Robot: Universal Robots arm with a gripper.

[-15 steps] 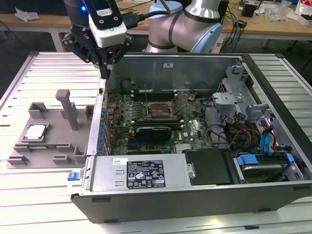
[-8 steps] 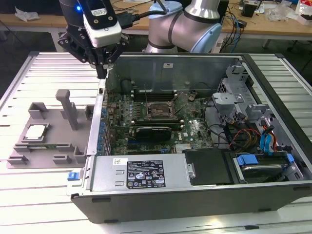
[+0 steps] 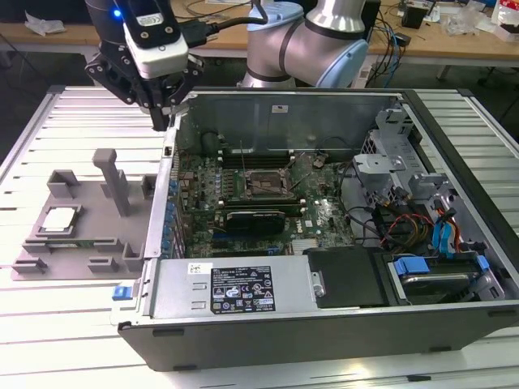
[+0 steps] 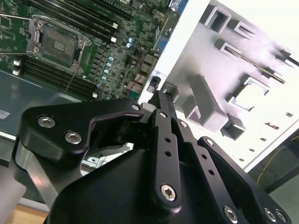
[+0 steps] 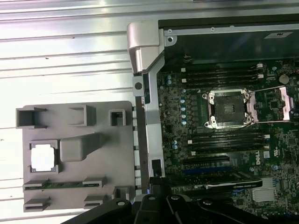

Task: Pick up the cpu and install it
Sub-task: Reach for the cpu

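The cpu is a small silver-white square lying flat in a recess of the grey holder plate at the exterior view's left, outside the case. In the first wrist view the cpu lies in the same recess. My gripper hangs above the case's left wall, up and to the right of the cpu and well apart from it. Its fingers are shut and hold nothing. The bare cpu socket sits mid-motherboard, and the socket has its metal frame around it.
The open computer case lies on a slatted white table. A tall grey post rises from the holder plate near the cpu. Inside the case are memory slots, a black card, cables and a drive bay.
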